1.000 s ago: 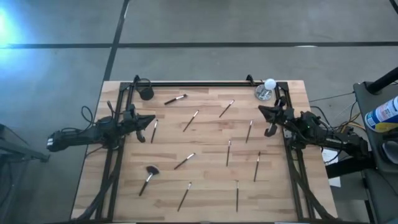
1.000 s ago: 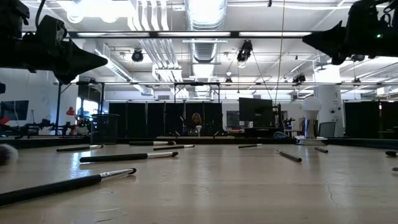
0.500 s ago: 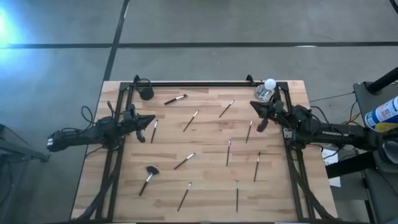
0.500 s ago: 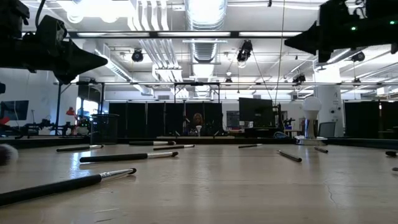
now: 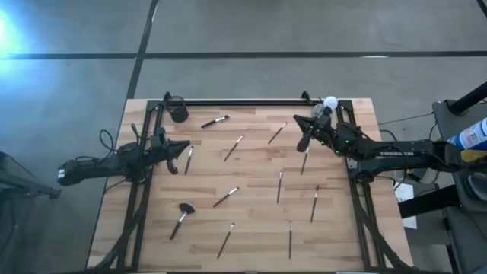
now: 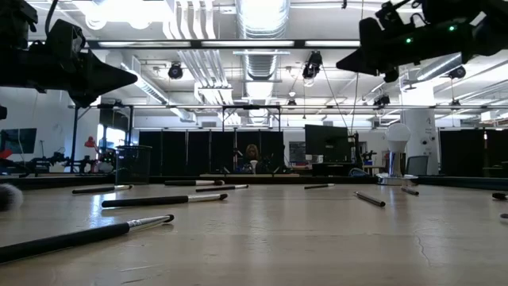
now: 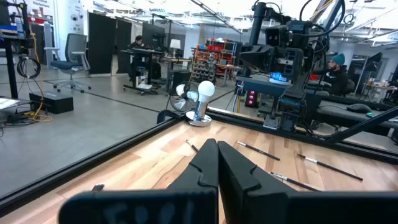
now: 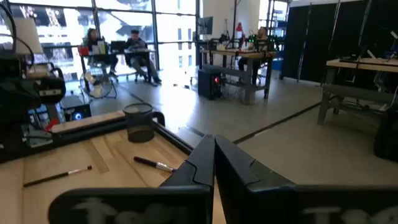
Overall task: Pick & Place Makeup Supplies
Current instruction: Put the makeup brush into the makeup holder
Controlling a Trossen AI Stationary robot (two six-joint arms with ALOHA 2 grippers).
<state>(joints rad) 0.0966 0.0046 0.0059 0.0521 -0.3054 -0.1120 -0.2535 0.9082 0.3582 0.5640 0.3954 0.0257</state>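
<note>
We have the right gripper [image 5: 302,142] out over the butcher-block wooden table [image 5: 251,243] at about two o'clock from its centre, hanging well above the surface with its two dark fingers pressed together and holding nothing. The left gripper [image 5: 174,161] waits at the nine o'clock edge, fingers likewise closed and empty.

The makeup supplies, thin dark-handled brushes with silvery ferrules, all lie flat and scattered across the table. Nearest our right gripper are one slim brush [image 5: 305,160] just below it toward five o'clock and another slim brush [image 5: 277,133] toward eight o'clock. The fluffy-headed dark brush [image 5: 181,217] lies far off at seven o'clock. The small black cup [image 5: 179,114] stands in the eleven o'clock corner, and the white ball on a silver base [image 5: 328,107] in the one o'clock corner, close behind our right arm.

We judge the step in hand to be the reach toward a first brush. To do it well, we should settle on one brush, open the fingers before descending, and turn the wrist so they straddle the handle crosswise. These handles are thin and lie flush on the wood, so we should come down nearly to the surface and close at mid-handle, keeping the arm clear of the ball.
</note>
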